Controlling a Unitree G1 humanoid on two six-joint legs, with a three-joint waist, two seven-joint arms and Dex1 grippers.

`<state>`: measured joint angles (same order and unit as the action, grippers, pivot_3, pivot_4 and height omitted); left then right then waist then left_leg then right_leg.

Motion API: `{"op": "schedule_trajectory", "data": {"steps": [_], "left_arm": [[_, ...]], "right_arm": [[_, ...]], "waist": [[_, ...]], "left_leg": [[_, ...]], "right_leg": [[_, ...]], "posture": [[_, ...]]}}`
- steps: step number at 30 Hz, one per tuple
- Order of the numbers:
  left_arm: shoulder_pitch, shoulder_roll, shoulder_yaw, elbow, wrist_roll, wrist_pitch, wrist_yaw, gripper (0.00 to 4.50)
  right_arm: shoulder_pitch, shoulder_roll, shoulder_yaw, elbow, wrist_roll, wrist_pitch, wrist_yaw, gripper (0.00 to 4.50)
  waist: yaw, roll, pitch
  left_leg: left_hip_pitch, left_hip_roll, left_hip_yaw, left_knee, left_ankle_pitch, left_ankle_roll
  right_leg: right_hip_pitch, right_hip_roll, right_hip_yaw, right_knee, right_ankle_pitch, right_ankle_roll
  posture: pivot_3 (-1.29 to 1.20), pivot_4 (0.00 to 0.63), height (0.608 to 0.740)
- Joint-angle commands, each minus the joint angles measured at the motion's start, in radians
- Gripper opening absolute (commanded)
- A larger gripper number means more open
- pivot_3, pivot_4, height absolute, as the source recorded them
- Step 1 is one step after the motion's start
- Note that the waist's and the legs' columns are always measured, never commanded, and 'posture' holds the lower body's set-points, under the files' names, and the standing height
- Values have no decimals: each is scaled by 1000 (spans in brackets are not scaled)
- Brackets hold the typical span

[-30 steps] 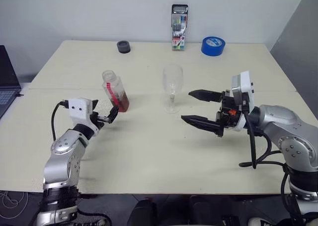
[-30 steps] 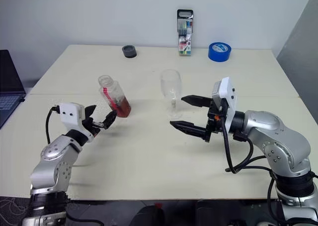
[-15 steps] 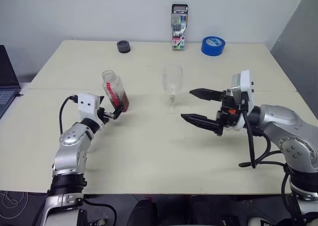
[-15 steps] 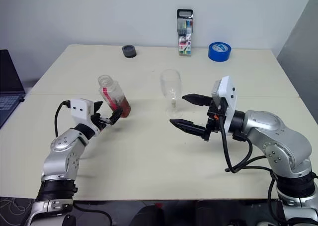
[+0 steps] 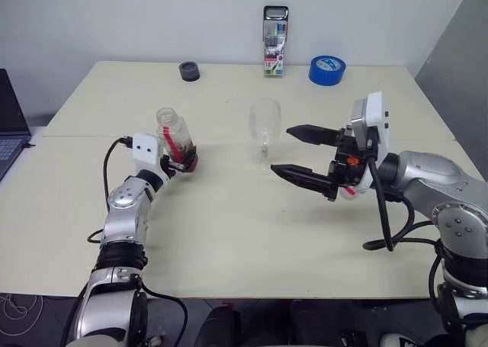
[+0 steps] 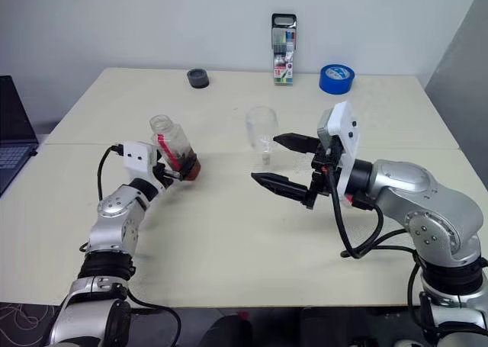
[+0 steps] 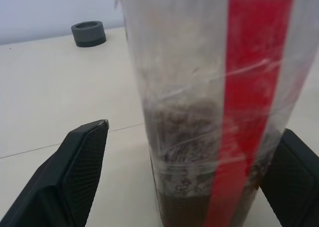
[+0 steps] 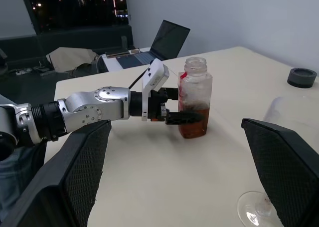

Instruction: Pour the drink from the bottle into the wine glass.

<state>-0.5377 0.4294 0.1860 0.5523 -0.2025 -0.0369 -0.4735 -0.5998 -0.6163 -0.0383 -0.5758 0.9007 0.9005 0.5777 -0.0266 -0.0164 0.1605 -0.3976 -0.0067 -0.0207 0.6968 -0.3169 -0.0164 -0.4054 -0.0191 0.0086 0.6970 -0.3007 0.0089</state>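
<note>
The bottle [image 5: 174,136] stands uncapped on the table, left of centre, with a red label strip down its side. The reddish-brown drink [image 8: 193,124] fills its lower part. My left gripper [image 5: 181,159] is open and level, one finger on each side of the bottle's lower body. In the left wrist view a gap shows between one finger [image 7: 77,162] and the bottle [image 7: 209,87]. The wine glass [image 5: 264,132] stands upright and empty at the table's centre. My right gripper [image 5: 280,150] hovers open just right of the glass, pointing toward it and holding nothing.
At the table's far edge stand a marker pack [image 5: 275,42], a blue tape roll [image 5: 327,70] and a small dark round object [image 5: 189,72]. A laptop [image 5: 9,118] lies beyond the table's left side. Bare tabletop lies in front of the bottle and the glass.
My left gripper has moved forward, and its fingers now straddle the bottle. My right gripper has shifted slightly toward the glass. The bottle and the glass stay in place.
</note>
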Motion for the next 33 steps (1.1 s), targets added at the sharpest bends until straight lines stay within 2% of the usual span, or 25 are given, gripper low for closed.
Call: {"op": "schedule_trajectory", "data": {"steps": [1,5,8,15,23,33], "left_arm": [[-31,6,6,23,5,-46,-9,3636],[-38,6,9,45,4,-64,-15,2366],[-39,7,12,51,4,-71,-16,1745],[-49,23,7,13,24,-70,10,1715],[-122,76,-75,-87,121,-51,-7,1715],[-315,115,-201,10,264,-77,-35,1715]], "right_arm": [[-44,-1,-39,-44,52,21,-42,4500],[-11,-3,-25,-21,20,-10,-21,4500],[-2,-2,-21,-16,10,-22,-15,4500],[-2,2,-11,6,-35,-52,-5,4500],[84,21,-1,57,-192,-224,21,4500],[115,102,25,149,-314,-350,16,4500]], "waist": [[0,0,0],[0,-1,0],[-1,-1,-1],[-1,-1,-1],[1,-4,0],[-2,-4,0]], "left_leg": [[0,0,0,0,0,0],[0,0,-1,0,0,0],[-1,0,-1,0,0,0],[0,0,-1,0,0,1],[-2,-1,-1,1,1,-1],[-1,-1,-1,0,1,-2]], "right_leg": [[0,0,0,0,0,0],[0,0,-1,0,0,0],[0,0,-1,0,0,0],[0,0,-1,0,0,0],[0,0,-1,0,0,0],[-1,0,-1,0,0,0]], "posture": [[0,150,740],[0,150,740],[0,150,740],[0,150,740],[0,150,740],[0,150,740]]}}
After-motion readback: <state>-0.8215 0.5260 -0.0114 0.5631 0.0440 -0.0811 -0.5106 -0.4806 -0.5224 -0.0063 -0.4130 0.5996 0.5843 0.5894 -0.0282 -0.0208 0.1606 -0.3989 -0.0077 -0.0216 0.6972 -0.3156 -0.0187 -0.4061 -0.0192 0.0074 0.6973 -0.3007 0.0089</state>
